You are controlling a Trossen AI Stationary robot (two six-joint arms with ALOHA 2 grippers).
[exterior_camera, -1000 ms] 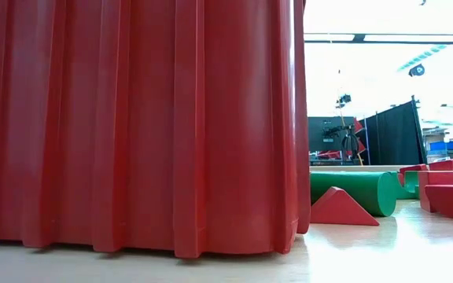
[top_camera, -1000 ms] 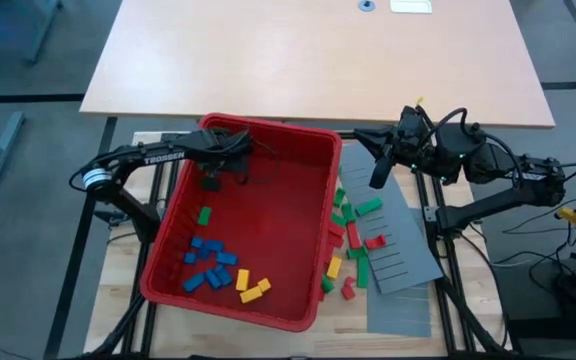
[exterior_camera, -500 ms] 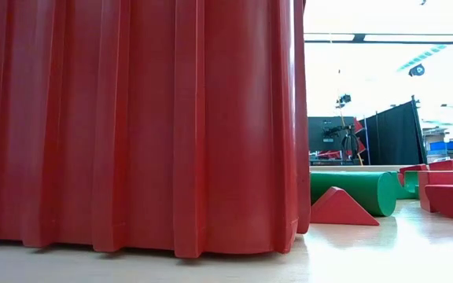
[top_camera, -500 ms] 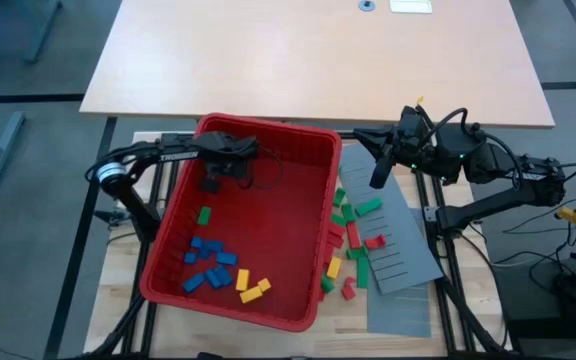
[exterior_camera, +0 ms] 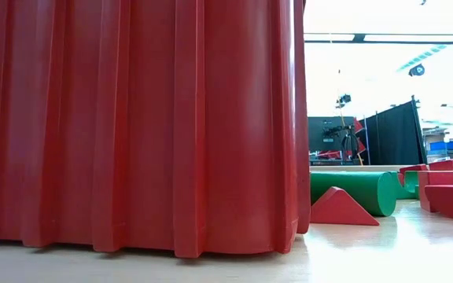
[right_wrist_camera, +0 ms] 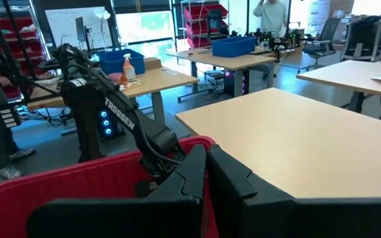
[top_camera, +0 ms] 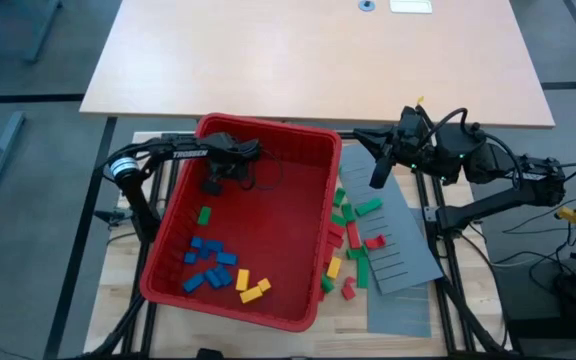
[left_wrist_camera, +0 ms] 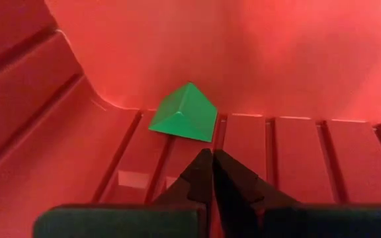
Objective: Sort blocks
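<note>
A red bin [top_camera: 268, 215] holds blue blocks [top_camera: 208, 265], yellow blocks [top_camera: 251, 286] and two green blocks [top_camera: 204, 215] on its floor. More green, red and yellow blocks [top_camera: 353, 235] lie on a grey slotted panel [top_camera: 398, 245] and on the table beside the bin. My left gripper [top_camera: 211, 183] hangs shut inside the bin's far left part. One green block [left_wrist_camera: 185, 114] lies just ahead of its fingertips [left_wrist_camera: 211, 165], apart from them. My right gripper [top_camera: 378, 175] hovers shut over the panel's far end.
The bin's ribbed wall [exterior_camera: 132, 126] fills most of the low view, with green and red pieces [exterior_camera: 352, 192] on the table to its right. A big wooden table [top_camera: 318, 55] stands behind. The right wrist view shows my left arm [right_wrist_camera: 131, 125] over the bin's rim.
My left arm's rear part has swung toward the bin. Its fingertips have stayed over the same spot in the bin's far left part. My right arm has kept still.
</note>
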